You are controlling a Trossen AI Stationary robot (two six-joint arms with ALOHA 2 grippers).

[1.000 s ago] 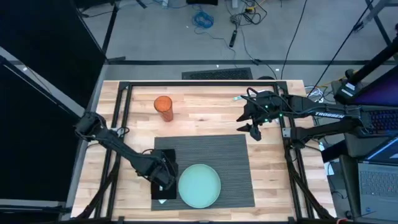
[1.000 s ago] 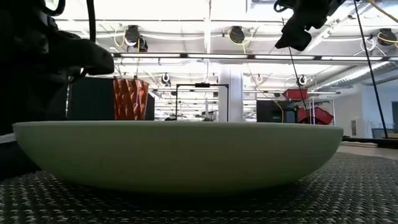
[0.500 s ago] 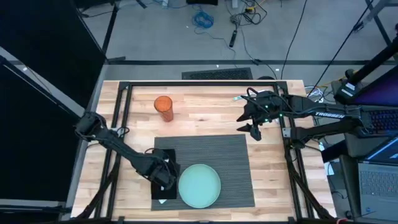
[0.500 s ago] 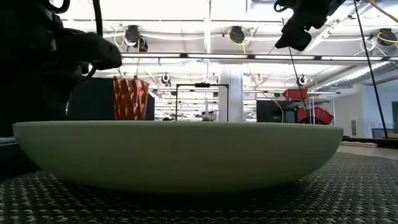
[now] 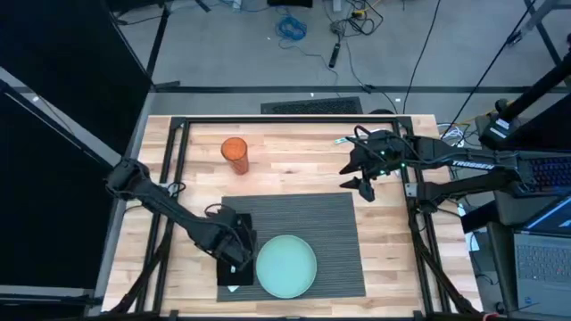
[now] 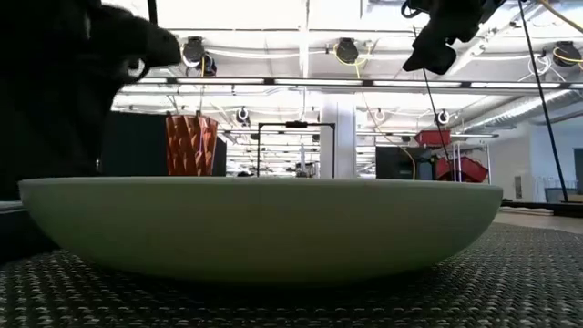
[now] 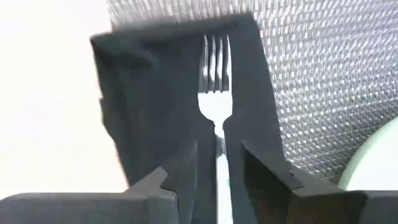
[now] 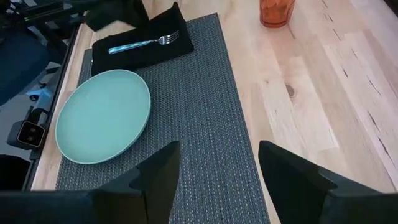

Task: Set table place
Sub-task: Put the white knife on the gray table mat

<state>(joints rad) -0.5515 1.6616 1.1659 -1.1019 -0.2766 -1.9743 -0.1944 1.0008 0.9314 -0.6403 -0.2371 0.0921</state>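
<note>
The pale teal plate (image 5: 285, 265) sits at the near edge of the dark grey ribbed placemat (image 5: 326, 232), which lies on the near half of the butcher-block tabletop (image 5: 294, 169). Just left of the plate, a fork (image 7: 216, 106) lies on a black folded napkin (image 8: 143, 40). The left gripper (image 7: 219, 171) hangs over the fork's handle, jaws apart. Farther back stands an orange cup (image 5: 235, 155). The right gripper (image 5: 366, 183) waits above the tabletop's far right, jaws apart.

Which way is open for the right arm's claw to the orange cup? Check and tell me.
Probably yes: the right claw hangs open above bare table, and nothing stands between it and the orange cup. The left claw is over the napkin.
</note>
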